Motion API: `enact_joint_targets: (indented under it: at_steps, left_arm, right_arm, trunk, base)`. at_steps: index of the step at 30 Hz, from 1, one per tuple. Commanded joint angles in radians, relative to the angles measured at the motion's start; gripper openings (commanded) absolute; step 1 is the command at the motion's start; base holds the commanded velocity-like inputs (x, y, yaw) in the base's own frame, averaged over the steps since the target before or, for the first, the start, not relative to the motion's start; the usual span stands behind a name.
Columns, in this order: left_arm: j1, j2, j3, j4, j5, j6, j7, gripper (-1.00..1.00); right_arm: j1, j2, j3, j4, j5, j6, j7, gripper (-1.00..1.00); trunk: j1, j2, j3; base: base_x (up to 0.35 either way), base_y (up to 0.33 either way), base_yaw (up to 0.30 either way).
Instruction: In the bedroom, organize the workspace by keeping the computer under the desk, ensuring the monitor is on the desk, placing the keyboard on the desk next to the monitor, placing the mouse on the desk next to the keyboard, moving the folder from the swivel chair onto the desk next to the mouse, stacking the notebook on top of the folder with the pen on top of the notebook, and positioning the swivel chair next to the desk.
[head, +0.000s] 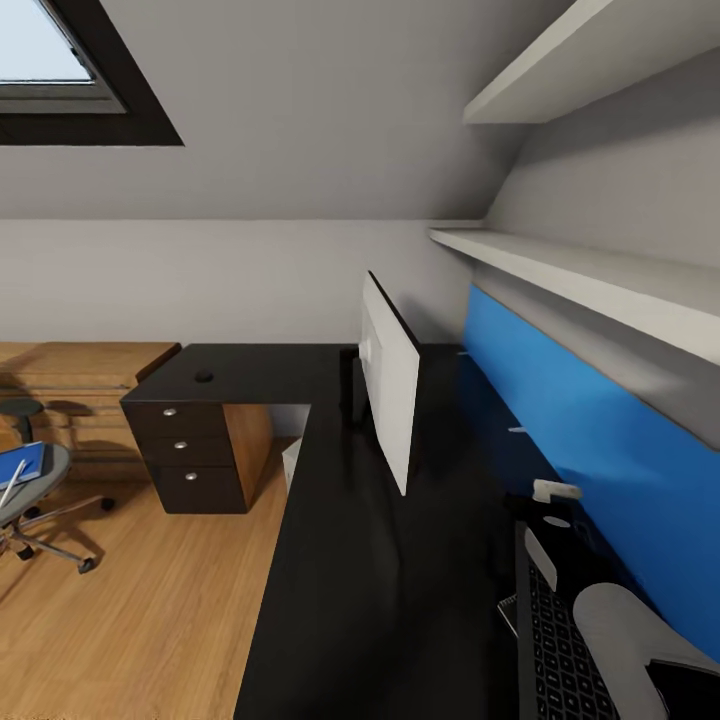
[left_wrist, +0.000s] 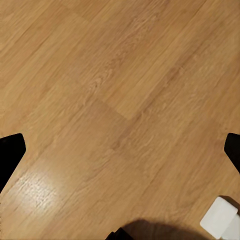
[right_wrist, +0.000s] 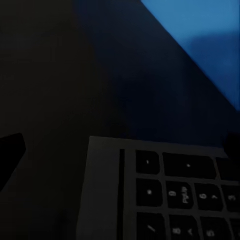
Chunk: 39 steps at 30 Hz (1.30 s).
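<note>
the slim silver-framed keyboard (right_wrist: 165, 195) lies on the glossy black desk (head: 400, 600) by the blue panel; right gripper's (right_wrist: 120, 145) fingers spread, empty. judgement: nudge it squarely beside the white-backed monitor (head: 390, 395).

Monitor (head: 390, 385) on desk (head: 370, 590), keyboard (head: 555, 650) nearer on desk; chair (head: 30, 490) left of desk, folder (head: 22, 465) on it.

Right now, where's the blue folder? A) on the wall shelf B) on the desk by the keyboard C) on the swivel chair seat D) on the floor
C: the head view shows the blue folder lying on the seat of the swivel chair at the room's left, well apart from the desk, where the keyboard already rests.
</note>
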Motion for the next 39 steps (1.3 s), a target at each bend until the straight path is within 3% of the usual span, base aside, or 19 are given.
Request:
enact_joint_targets:
  at_steps: [1,39]
  left_arm:
    - [-0.001,0.001,-0.008,-0.001,0.010,-0.005,0.006,1.00]
    - [-0.001,0.001,-0.007,-0.001,0.010,-0.005,0.006,1.00]
  right_arm:
    - [0.000,0.000,-0.001,-0.002,-0.001,0.006,-0.003,1.00]
    - [0.000,0.002,-0.002,0.002,0.001,0.011,-0.006,1.00]
  trunk:
    - [0.000,-0.001,-0.003]
    - [0.000,-0.001,-0.062]
  base:
    - [0.000,0.000,0.000]
    - [0.000,0.000,0.000]
